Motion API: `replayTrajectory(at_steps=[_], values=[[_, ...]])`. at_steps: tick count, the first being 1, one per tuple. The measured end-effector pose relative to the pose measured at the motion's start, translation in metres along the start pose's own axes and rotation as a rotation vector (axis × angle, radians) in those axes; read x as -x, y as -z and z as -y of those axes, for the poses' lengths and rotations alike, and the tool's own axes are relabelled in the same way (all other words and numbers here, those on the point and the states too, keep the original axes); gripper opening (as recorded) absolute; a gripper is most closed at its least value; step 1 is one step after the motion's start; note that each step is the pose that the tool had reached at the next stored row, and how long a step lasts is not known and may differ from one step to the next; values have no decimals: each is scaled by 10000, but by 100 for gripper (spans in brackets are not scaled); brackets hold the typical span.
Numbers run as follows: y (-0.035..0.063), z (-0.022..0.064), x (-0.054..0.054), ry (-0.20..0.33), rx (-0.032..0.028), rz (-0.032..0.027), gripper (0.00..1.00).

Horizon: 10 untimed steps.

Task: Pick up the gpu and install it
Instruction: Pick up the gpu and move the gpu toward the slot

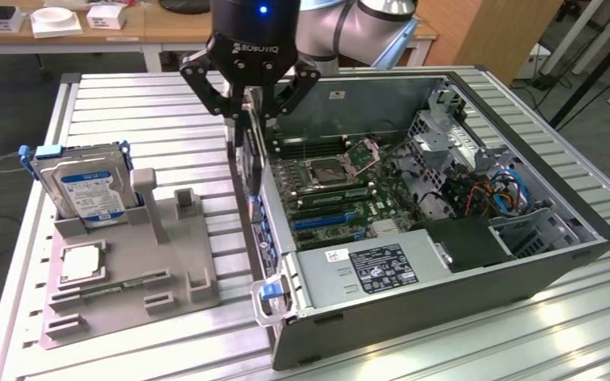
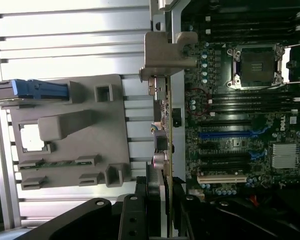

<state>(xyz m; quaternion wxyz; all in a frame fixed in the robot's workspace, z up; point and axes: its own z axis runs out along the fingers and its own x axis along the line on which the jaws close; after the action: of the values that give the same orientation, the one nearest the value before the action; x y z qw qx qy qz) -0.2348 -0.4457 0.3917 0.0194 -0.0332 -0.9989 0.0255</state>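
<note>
The open case (image 1: 411,317) lies at 3 o'clock of the grey tray (image 1: 178,246). The gripper (image 1: 250,115) is clamped on the gpu (image 1: 247,163), which hangs edge-on at its 6 o'clock above the case's tray-side wall. It is picked up but not yet seated in a slot (image 2: 225,134).

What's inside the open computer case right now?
A motherboard with an open CPU socket and blue expansion slots, a silver power supply and cables. The gpu, shut in the gripper, covers the board's strip beside the case wall.

Slatted metal table (image 1: 125,87) | grey parts holder (image 1: 178,266) | open computer case (image 1: 411,325)
</note>
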Motion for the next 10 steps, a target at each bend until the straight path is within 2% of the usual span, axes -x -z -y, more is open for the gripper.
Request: replayTrajectory(at_steps=[4, 10], values=[[10, -5, 83, -17, -27, -23, 29], [28, -12, 196, -77, -148, -107, 29]])
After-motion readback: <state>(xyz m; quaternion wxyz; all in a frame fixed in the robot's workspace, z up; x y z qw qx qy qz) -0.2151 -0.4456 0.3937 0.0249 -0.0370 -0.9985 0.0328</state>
